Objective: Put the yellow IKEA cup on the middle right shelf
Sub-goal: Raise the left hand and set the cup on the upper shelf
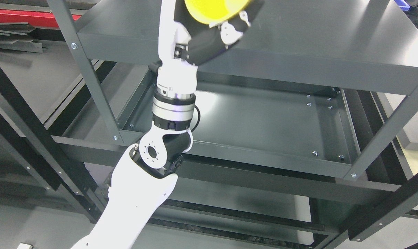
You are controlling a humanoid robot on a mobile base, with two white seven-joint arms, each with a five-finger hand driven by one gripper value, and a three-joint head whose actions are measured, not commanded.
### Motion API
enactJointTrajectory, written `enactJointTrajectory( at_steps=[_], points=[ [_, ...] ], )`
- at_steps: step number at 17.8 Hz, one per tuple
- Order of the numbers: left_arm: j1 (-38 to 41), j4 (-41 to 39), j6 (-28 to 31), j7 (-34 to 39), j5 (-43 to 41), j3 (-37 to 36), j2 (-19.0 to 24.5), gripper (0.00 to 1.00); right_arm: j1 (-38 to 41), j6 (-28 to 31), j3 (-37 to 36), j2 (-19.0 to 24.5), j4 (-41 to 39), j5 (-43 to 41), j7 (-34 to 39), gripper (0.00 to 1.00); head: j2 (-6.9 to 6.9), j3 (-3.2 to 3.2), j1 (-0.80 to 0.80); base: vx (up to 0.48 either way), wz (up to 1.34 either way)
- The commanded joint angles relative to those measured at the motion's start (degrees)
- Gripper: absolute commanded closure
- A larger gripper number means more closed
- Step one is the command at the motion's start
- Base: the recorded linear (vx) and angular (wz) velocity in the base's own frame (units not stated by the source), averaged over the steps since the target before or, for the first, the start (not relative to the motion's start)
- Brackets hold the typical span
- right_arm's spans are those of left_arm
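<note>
The left hand [216,33] reaches up from the lower left to the top edge of the view, its fingers [233,29] closed around the yellow cup [214,10], which sits in its grasp above the grey upper shelf [299,45], partly cut off

The yellow cup [214,10] sat at the frame's top edge, only its lower part showing, above the dark grey shelf [299,45], fingers under it.

White-shelled left arm [139,193], silver wrist ring, black joints, thin black cable, black-and-white robot hand [216,34].
</note>
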Motion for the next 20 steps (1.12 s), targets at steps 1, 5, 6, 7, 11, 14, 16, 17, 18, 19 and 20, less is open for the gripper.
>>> enactJointTrajectory(
  at_steps=[1, 5, 6, 7, 11, 14, 16, 17, 18, 19, 20],
  points=[
    [-4.45, -2.22, 7.81, 5.25, 2.90, 1.91, 1.00, 1.00, 0.79, 0.05, 0.97, -1.00, 0.00, -1.41, -0.04, 0.01, 0.00, 0.00, 0.00, 0.002, -0.02],
    [-6.47, -2.04, 20.81, 9.90, 13.55, 1.82, 1.00, 1.00, 0.79, 0.05, 0.97, -1.00, 0.00, -1.41, -0.04, 0.01, 0.00, 0.00, 0.00, 0.000, -0.01],
    [-6.91, -1.95, 25.64, 12.44, 13.55, 1.82, 1.00, 1.00, 0.79, 0.05, 0.97, -1.00, 0.00, -1.41, -0.04, 0.01, 0.00, 0.00, 0.00, -0.010, 0.00],
    [-7.43, -1.78, 29.60, 14.73, 13.55, 1.82, 1.00, 0.99, 0.79, 0.05, 0.97, -1.00, 0.00, -1.41, -0.04, 0.01, -0.01, 0.00, 0.00, 0.000, 0.00],
    [-10.59, 0.24, 40.34, 20.64, 14.16, 1.73, 1.00, 1.00, 0.79, 0.05, 0.97, -1.00, 0.00, -1.41, -0.04, 0.01, -0.01, 0.00, 0.00, 0.000, 0.00],
    [-13.41, 2.43, 42.47, 21.60, 16.44, 0.86, 1.00, 1.00, 0.79, 0.05, 0.97, -1.00, 0.00, -1.41, -0.04, 0.01, -0.01, 0.00, 0.00, 0.000, 0.00],
    [-17.35, 5.24, 44.31, 25.02, 19.34, 0.42, 1.00, 1.00, 0.79, 0.05, 0.97, -1.00, 0.00, -1.41, -0.04, 0.01, -0.01, 0.00, 0.00, 0.000, 0.00],
    [-19.46, 7.34, 45.19, 26.34, 20.74, 0.41, 1.00, 0.99, 0.79, 0.05, 0.97, -1.00, 0.00, -1.41, -0.04, 0.01, -0.01, 0.00, 0.00, 0.000, 0.00],
    [-20.87, 8.84, 45.80, 26.87, 21.98, 0.24, 1.00, 0.99, 0.79, 0.05, 0.97, -1.00, 0.00, -1.41, -0.04, 0.01, -0.01, 0.00, 0.00, 0.000, 0.00],
    [-21.76, 10.43, 46.25, 26.97, 23.21, -0.28, 1.00, 0.99, 0.79, 0.05, 0.97, -1.00, -0.09, -1.41, -0.04, 0.01, -0.01, 0.00, 0.00, 0.000, 0.00],
    [-22.03, 13.14, 46.42, 27.32, 25.13, -1.07, 1.00, 0.99, 0.79, 0.05, 0.97, -1.00, 0.00, -1.41, -0.04, 0.01, -0.01, 0.00, 0.00, 0.000, 0.00]
  ],
)
